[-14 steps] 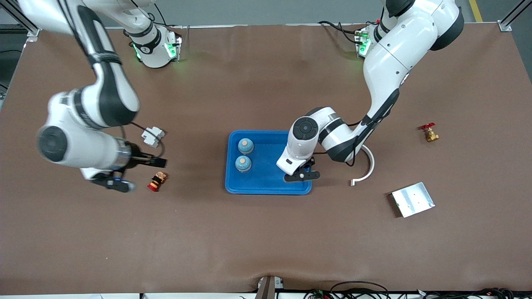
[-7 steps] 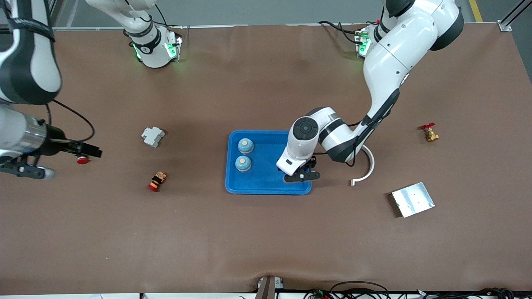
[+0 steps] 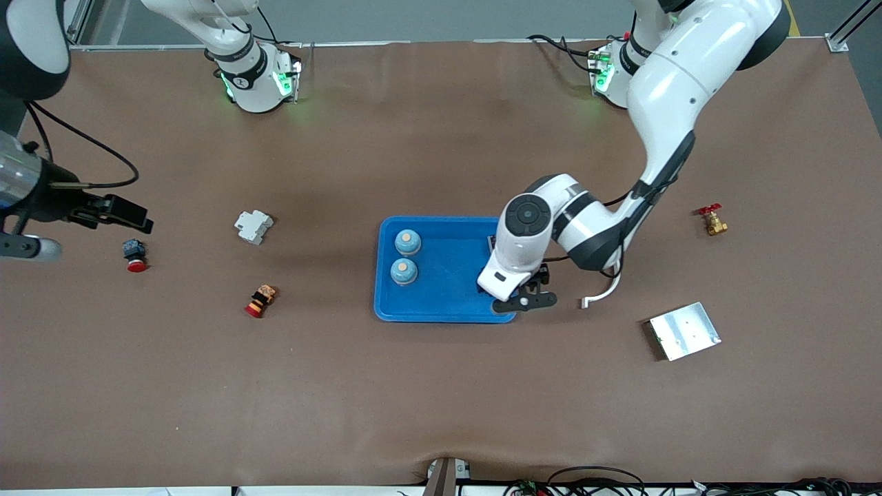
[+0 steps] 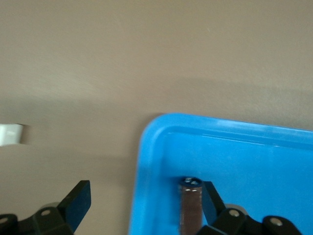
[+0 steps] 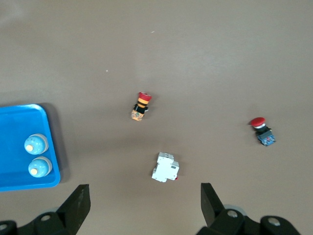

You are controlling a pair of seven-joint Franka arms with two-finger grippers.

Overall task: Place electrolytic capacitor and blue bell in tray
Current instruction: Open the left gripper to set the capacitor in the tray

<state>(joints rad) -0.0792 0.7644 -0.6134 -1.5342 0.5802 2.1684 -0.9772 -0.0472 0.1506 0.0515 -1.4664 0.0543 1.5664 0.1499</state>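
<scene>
The bright blue tray (image 3: 441, 303) lies mid-table, and two blue bells (image 3: 406, 242) (image 3: 404, 271) stand in it toward the right arm's end. My left gripper (image 3: 521, 294) is low over the tray's corner at the left arm's end. In the left wrist view it (image 4: 144, 193) is open and straddles the tray rim (image 4: 146, 161). A dark brown electrolytic capacitor (image 4: 190, 208) lies in the tray against one finger. My right gripper (image 3: 114, 212) (image 5: 145, 193) is open and empty, high over the right arm's end of the table.
A white circuit breaker (image 3: 253, 226), a red-capped push button (image 3: 134, 253) and a red-orange button (image 3: 260, 300) lie toward the right arm's end. A white curved piece (image 3: 606, 286), a metal plate (image 3: 684, 331) and a brass valve (image 3: 712, 220) lie toward the left arm's end.
My right gripper has swung away from the red-orange button to the right arm's end of the table, uncovering the red-capped button. My left gripper has shifted toward the tray's left-arm edge.
</scene>
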